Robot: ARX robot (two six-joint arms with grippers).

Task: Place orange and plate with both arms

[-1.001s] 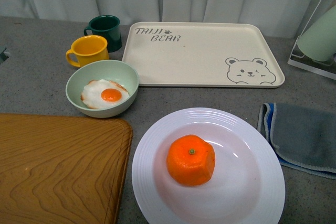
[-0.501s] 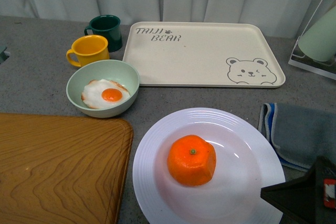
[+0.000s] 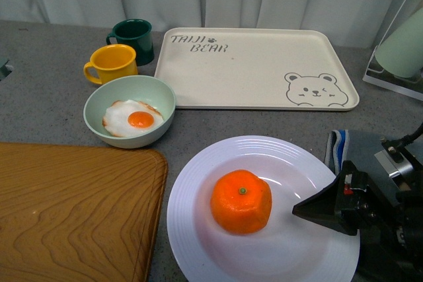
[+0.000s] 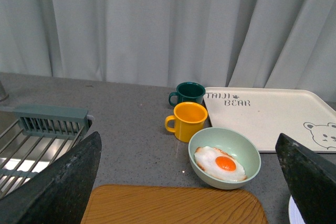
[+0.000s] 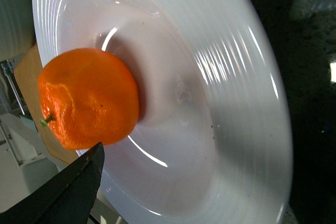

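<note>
Reaching further in over the plate [image 3: 198,229] than half a second ago, the right gripper [image 3: 310,210] now aims a dark finger at the orange [image 3: 241,201]. Far left, the left gripper [image 4: 187,136] hangs with its fingers spread wide, empty. The orange sits mid-plate, untouched. A clean pick probably means pinching the plate's right rim without nudging the fruit. Only one right finger shows, so I cannot tell how far it gapes. It seems to touch nothing.
</note>
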